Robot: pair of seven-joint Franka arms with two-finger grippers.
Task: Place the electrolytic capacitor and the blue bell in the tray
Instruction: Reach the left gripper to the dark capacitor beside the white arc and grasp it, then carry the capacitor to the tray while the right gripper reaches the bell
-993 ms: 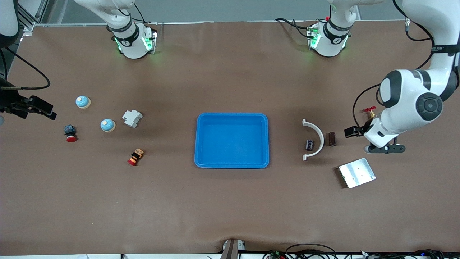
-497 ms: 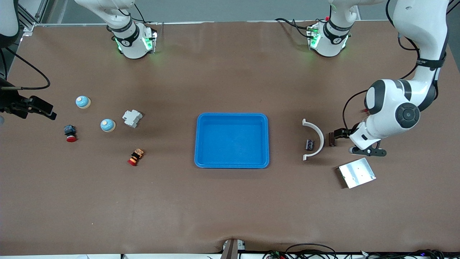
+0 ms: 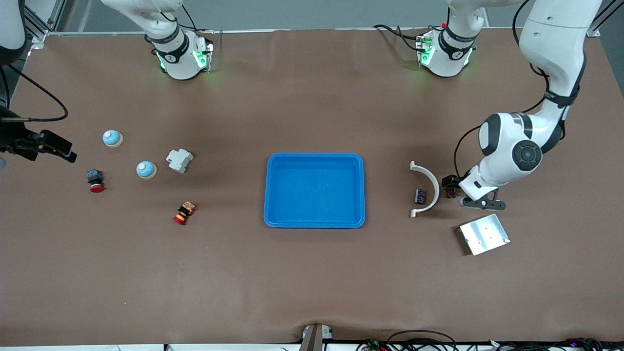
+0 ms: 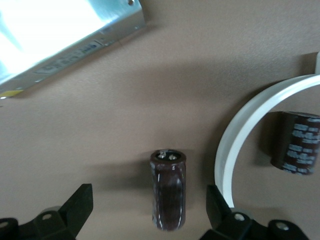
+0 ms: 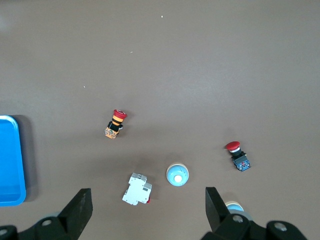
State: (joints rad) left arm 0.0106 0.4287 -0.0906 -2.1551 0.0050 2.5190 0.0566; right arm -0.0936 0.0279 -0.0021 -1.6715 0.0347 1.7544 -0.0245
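Fingers spread, my left gripper (image 4: 145, 220) straddles the brown cylindrical capacitor (image 4: 168, 189) beside the white plastic arc (image 4: 250, 125), ready to pinch; right gripper (image 5: 145, 220) waits spread

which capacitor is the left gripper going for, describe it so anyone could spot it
Start at the blue tray and go toward the left arm's end of the table to the white curved bracket. Two dark brown cylinders lie by it; the target capacitor lies outside the arc, between the open fingers of the left gripper, while the other capacitor lies inside the curve.
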